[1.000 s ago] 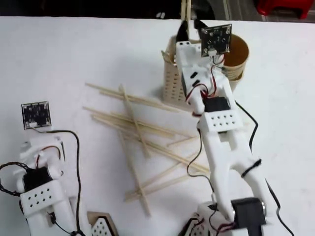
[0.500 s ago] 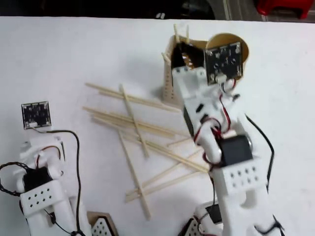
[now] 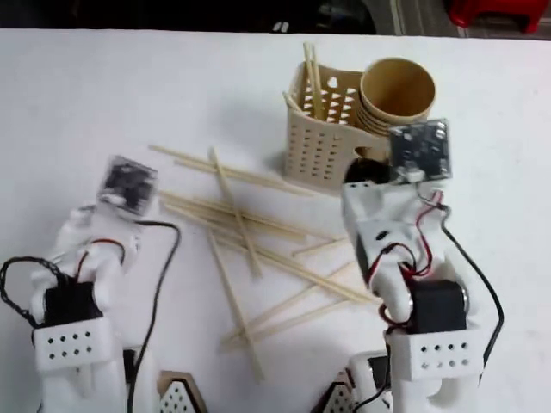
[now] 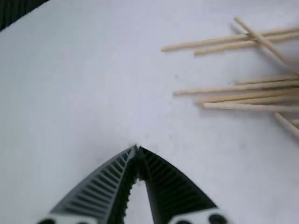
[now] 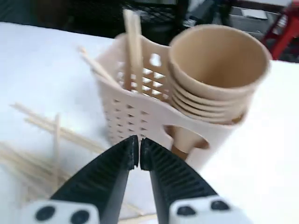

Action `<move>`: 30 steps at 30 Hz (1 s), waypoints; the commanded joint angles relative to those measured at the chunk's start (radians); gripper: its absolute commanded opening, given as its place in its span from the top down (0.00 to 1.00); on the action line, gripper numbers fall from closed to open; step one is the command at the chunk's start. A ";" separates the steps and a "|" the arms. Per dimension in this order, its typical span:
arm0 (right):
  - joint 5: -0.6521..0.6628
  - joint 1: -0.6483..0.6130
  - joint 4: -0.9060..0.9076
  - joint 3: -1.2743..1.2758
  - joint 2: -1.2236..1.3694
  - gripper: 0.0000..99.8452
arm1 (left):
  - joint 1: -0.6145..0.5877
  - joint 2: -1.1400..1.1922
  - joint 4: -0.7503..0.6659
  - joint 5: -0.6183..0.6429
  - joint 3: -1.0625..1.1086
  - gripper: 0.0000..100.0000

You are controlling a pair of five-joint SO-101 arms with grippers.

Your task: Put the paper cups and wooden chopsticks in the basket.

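A cream perforated basket (image 3: 320, 138) (image 5: 140, 112) stands at the back of the table. A stack of tan paper cups (image 3: 397, 93) (image 5: 217, 70) sits in its right side and a few wooden chopsticks (image 3: 312, 79) (image 5: 132, 46) stand upright in its left side. Several more chopsticks (image 3: 250, 249) (image 4: 243, 91) lie scattered on the table in front of it. My right gripper (image 5: 139, 151) is shut and empty, just in front of the basket. My left gripper (image 4: 138, 154) is shut and empty, over bare table left of the scattered chopsticks.
The white table (image 3: 129, 95) is bare to the left and at the far right. The right arm's body (image 3: 405, 284) stands over the right ends of the scattered chopsticks. The left arm (image 3: 82, 292) sits at the front left.
The right arm drew back from over the basket toward the front, leaving chopsticks standing in it. The left arm's wrist swung rightward toward the chopstick pile.
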 commanded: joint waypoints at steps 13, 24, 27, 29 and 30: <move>-0.008 0.209 -0.189 0.196 -0.081 0.98 | 0.386 0.581 0.244 0.301 -0.516 0.79; -0.008 0.209 -0.188 0.198 -0.081 0.98 | 0.400 1.190 0.245 0.687 -0.853 0.79; -0.008 0.209 -0.186 0.198 -0.081 0.98 | 0.400 1.305 0.299 0.709 -0.928 0.79; -0.005 0.209 -0.185 0.198 -0.081 0.98 | 0.398 1.353 0.344 0.697 -0.977 0.79; -0.005 0.209 -0.185 0.198 -0.081 0.98 | 0.394 1.366 0.364 0.664 -1.002 0.79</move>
